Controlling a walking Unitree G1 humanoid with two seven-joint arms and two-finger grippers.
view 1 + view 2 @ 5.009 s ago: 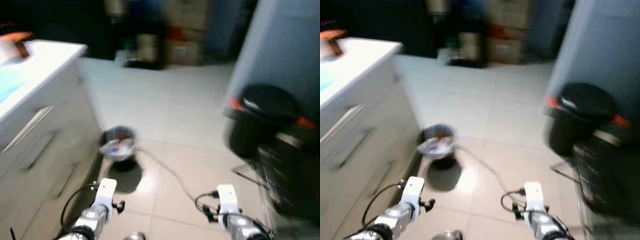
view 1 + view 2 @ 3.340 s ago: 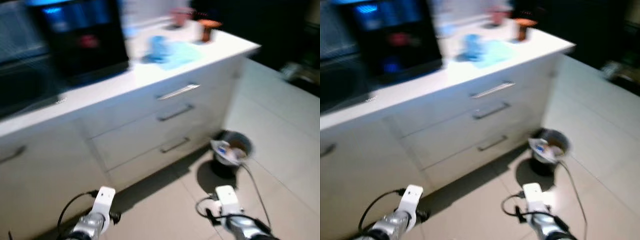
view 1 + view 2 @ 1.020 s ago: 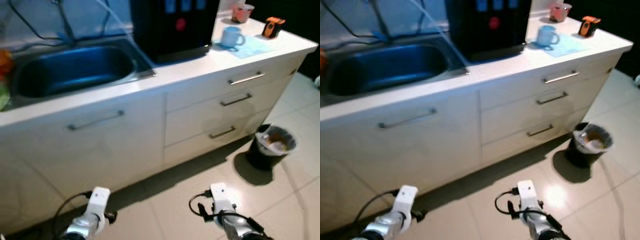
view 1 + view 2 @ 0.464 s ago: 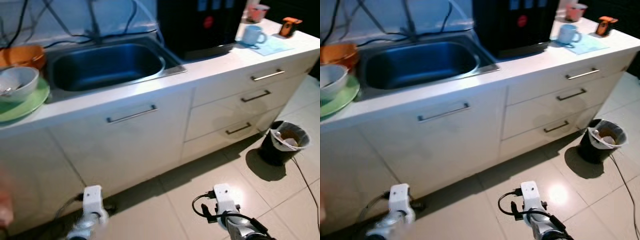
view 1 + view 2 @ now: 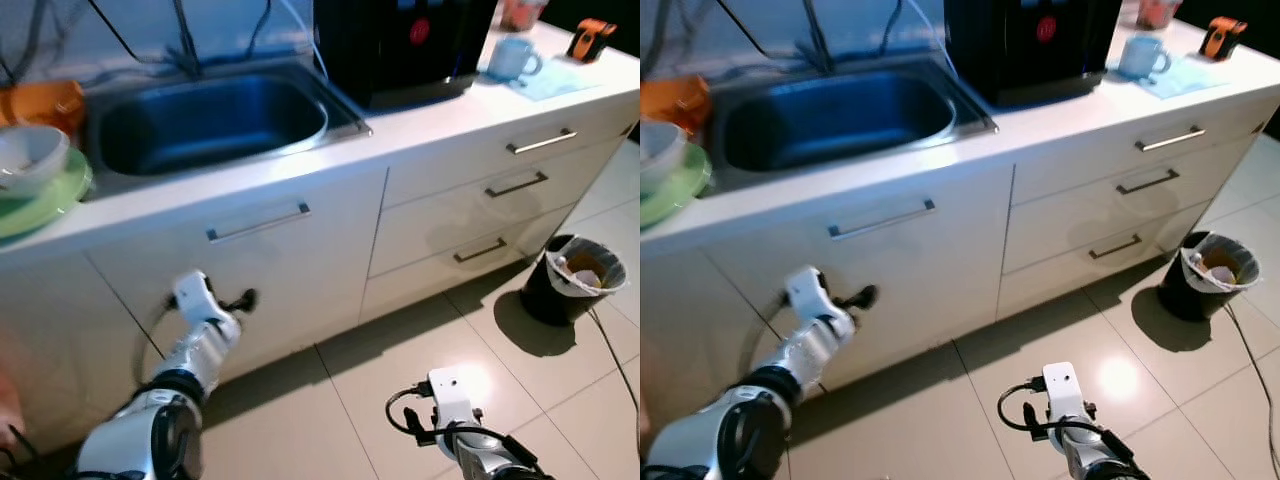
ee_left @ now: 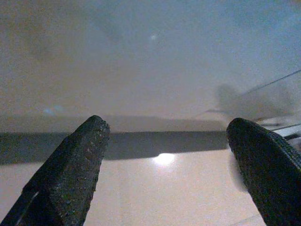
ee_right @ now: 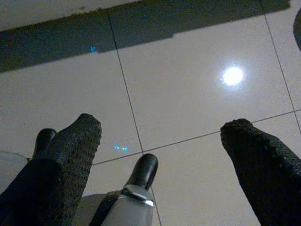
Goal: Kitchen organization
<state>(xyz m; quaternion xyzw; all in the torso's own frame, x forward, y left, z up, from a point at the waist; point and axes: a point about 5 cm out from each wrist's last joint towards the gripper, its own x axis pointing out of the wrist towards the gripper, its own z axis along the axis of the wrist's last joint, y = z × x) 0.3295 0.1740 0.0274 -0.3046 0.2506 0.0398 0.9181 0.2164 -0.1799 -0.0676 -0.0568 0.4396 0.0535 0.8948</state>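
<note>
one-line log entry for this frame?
phase: approach | left gripper: open, raised before cabinet door | right gripper: open, idle above floor

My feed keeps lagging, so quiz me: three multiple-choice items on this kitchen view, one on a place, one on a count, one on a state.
1. The mug stands
A. in the sink
B. on the counter right of the black appliance
C. on the floor

2. Drawer handles right of the sink cabinet:
A. one
B. three
C. five

3. The left gripper is
A. open
B. shut on a handle
C. holding a bowl

Key: B, it sits on a blue cloth there; B, three stacked handles; A, its fingers stand wide apart.
</note>
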